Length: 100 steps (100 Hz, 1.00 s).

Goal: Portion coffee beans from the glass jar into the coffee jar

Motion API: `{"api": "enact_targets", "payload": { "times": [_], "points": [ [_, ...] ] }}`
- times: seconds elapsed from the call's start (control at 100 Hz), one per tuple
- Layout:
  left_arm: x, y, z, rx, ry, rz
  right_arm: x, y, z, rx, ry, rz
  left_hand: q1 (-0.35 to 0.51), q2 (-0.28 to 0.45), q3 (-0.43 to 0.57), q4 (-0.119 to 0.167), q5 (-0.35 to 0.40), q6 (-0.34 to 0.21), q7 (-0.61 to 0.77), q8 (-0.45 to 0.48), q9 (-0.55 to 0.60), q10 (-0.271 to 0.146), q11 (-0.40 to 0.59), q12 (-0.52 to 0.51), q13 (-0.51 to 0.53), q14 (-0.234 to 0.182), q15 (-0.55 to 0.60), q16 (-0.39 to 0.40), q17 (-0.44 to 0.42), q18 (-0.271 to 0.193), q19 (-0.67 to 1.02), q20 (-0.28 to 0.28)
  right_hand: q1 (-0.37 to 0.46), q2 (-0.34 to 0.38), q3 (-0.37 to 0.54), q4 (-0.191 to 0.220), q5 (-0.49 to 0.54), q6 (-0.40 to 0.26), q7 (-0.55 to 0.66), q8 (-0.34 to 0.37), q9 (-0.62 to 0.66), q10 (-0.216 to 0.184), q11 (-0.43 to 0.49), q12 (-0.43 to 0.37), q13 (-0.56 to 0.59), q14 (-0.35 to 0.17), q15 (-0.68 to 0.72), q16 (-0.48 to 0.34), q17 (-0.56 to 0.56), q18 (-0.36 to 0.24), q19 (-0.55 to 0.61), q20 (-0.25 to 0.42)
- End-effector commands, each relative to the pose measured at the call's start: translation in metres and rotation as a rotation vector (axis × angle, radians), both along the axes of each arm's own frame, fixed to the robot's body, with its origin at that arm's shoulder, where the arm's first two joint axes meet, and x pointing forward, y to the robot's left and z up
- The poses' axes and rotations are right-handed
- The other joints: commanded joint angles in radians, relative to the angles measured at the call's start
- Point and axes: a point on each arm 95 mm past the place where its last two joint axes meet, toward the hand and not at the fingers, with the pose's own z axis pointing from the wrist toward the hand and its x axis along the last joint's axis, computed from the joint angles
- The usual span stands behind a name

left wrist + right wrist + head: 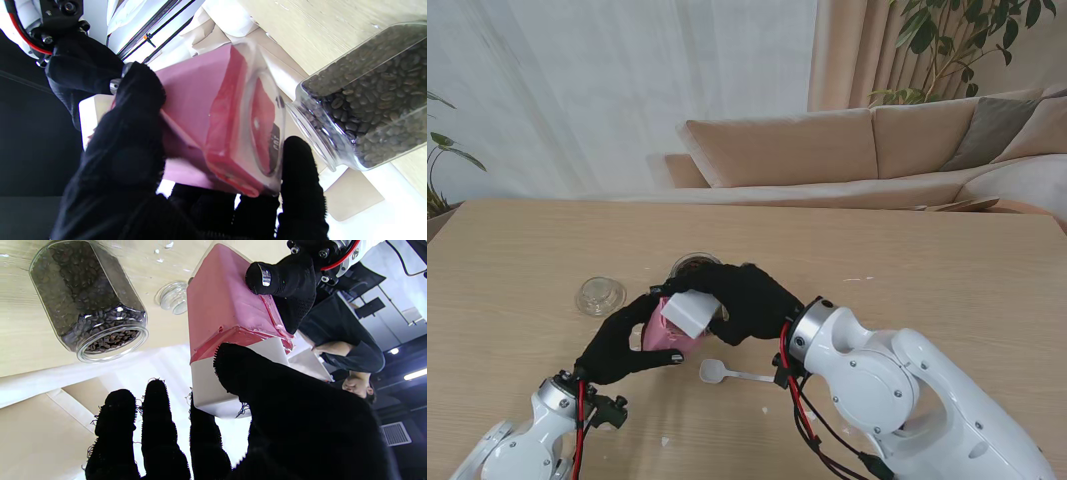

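Observation:
The pink coffee jar (pixel 663 336) is held up near me over table centre, with a white lid (pixel 691 312) on its top. My left hand (pixel 623 345) is shut around the pink jar (pixel 200 106) from its left side. My right hand (pixel 749 300) reaches over from the right, thumb and fingers part open around the white lid (pixel 230 386); the pink body (pixel 220 303) shows under it. Just beyond them the glass jar (pixel 695 265) stands upright with no lid, holding dark coffee beans (pixel 90 303) (pixel 367 96).
The glass jar's clear lid (pixel 600 296) lies on the table to the left, also seen as the clear lid (pixel 172 297). A white scoop (pixel 723 373) lies nearer to me, by my right wrist. A sofa stands beyond the table's far edge.

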Motion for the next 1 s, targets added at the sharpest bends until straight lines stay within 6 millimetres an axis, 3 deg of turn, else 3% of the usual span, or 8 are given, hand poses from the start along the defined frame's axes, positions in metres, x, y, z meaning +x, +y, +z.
{"api": "enact_targets", "payload": {
  "times": [0.0, 0.27, 0.35, 0.51, 0.59, 0.68, 0.81, 0.99],
  "points": [
    [-0.002, -0.003, 0.003, -0.001, -0.006, -0.017, -0.002, 0.000, 0.000, -0.021, 0.004, 0.019, 0.243, 0.183, 0.322, 0.025, 0.088, -0.190, 0.247, 0.073, 0.121, -0.145, 0.193, 0.094, 0.027, -0.020, 0.009, 0.028, 0.003, -0.005, 0.014, 0.001, -0.004, -0.030, 0.012, -0.025, -0.059, -0.014, -0.010, -0.034, -0.063, -0.025, -0.019, -0.011, -0.037, -0.007, -0.026, -0.016, -0.020, -0.028, -0.030, -0.006],
    [-0.002, -0.002, 0.003, 0.000, -0.007, -0.013, -0.004, -0.005, 0.004, -0.052, -0.010, 0.031, 0.243, 0.183, 0.322, 0.025, 0.088, -0.190, 0.246, 0.074, 0.121, -0.145, 0.192, 0.094, 0.027, -0.021, 0.009, 0.028, 0.003, -0.005, 0.014, 0.001, -0.238, -0.072, -0.232, -0.039, -0.250, 0.052, -0.124, -0.120, -0.188, -0.045, -0.055, -0.024, -0.083, -0.010, -0.059, -0.018, -0.047, -0.051, -0.067, 0.002],
    [-0.001, -0.002, 0.003, 0.002, -0.008, -0.013, -0.006, -0.007, 0.005, -0.050, -0.013, 0.024, 0.243, 0.183, 0.323, 0.025, 0.088, -0.190, 0.246, 0.074, 0.121, -0.145, 0.192, 0.094, 0.027, -0.021, 0.009, 0.029, 0.003, -0.005, 0.014, 0.001, -0.325, -0.025, -0.331, -0.045, -0.243, 0.106, -0.193, -0.108, -0.189, -0.044, -0.083, -0.028, -0.089, -0.015, -0.064, -0.014, -0.052, -0.054, -0.073, 0.010],
    [-0.001, -0.003, 0.002, 0.001, -0.010, -0.009, -0.008, -0.006, 0.003, 0.005, 0.000, -0.030, 0.243, 0.183, 0.322, 0.024, 0.088, -0.189, 0.246, 0.074, 0.121, -0.146, 0.192, 0.095, 0.028, -0.021, 0.008, 0.029, 0.003, -0.005, 0.014, 0.001, -0.495, 0.079, -0.434, -0.038, -0.150, 0.469, -0.164, -0.030, -0.164, 0.009, -0.008, 0.024, -0.070, -0.021, -0.048, -0.006, -0.040, -0.039, -0.062, 0.022],
    [-0.001, -0.003, 0.002, 0.000, -0.009, -0.008, -0.007, -0.006, 0.000, 0.035, 0.005, -0.080, 0.243, 0.182, 0.323, 0.025, 0.088, -0.189, 0.246, 0.074, 0.122, -0.145, 0.193, 0.095, 0.027, -0.020, 0.008, 0.029, 0.003, -0.005, 0.014, 0.001, -0.543, 0.109, -0.437, -0.040, -0.051, 0.545, -0.148, -0.012, -0.110, 0.064, 0.037, 0.042, -0.052, -0.014, -0.018, 0.004, -0.028, -0.026, -0.038, 0.030],
    [-0.001, -0.003, 0.002, 0.002, -0.007, -0.007, -0.006, -0.004, -0.002, 0.054, 0.020, -0.118, 0.243, 0.183, 0.323, 0.024, 0.088, -0.189, 0.246, 0.074, 0.122, -0.144, 0.193, 0.095, 0.027, -0.020, 0.008, 0.029, 0.003, -0.005, 0.014, 0.001, -0.583, 0.133, -0.434, -0.042, 0.024, 0.578, -0.132, 0.021, -0.059, 0.101, 0.073, 0.056, -0.030, -0.003, 0.018, 0.012, -0.012, -0.013, -0.004, 0.034],
    [-0.002, -0.004, 0.002, 0.003, -0.006, -0.010, -0.004, -0.002, -0.006, 0.045, 0.023, -0.136, 0.243, 0.182, 0.324, 0.025, 0.089, -0.189, 0.246, 0.075, 0.122, -0.145, 0.193, 0.095, 0.028, -0.019, 0.009, 0.030, 0.003, -0.005, 0.014, 0.001, -0.610, 0.144, -0.433, -0.044, 0.074, 0.590, -0.103, 0.095, -0.021, 0.108, 0.105, 0.069, -0.004, 0.008, 0.056, 0.019, 0.011, -0.002, 0.035, 0.026],
    [-0.001, -0.006, 0.002, 0.007, -0.005, -0.014, -0.002, 0.003, -0.008, 0.028, 0.026, -0.108, 0.243, 0.183, 0.324, 0.024, 0.088, -0.189, 0.246, 0.075, 0.122, -0.144, 0.193, 0.095, 0.028, -0.020, 0.008, 0.030, 0.003, -0.005, 0.014, 0.001, -0.524, 0.122, -0.424, -0.020, 0.121, 0.569, -0.050, 0.180, 0.016, 0.092, 0.132, 0.086, 0.024, 0.008, 0.080, 0.025, 0.025, 0.007, 0.059, 0.019]
  ]
}}
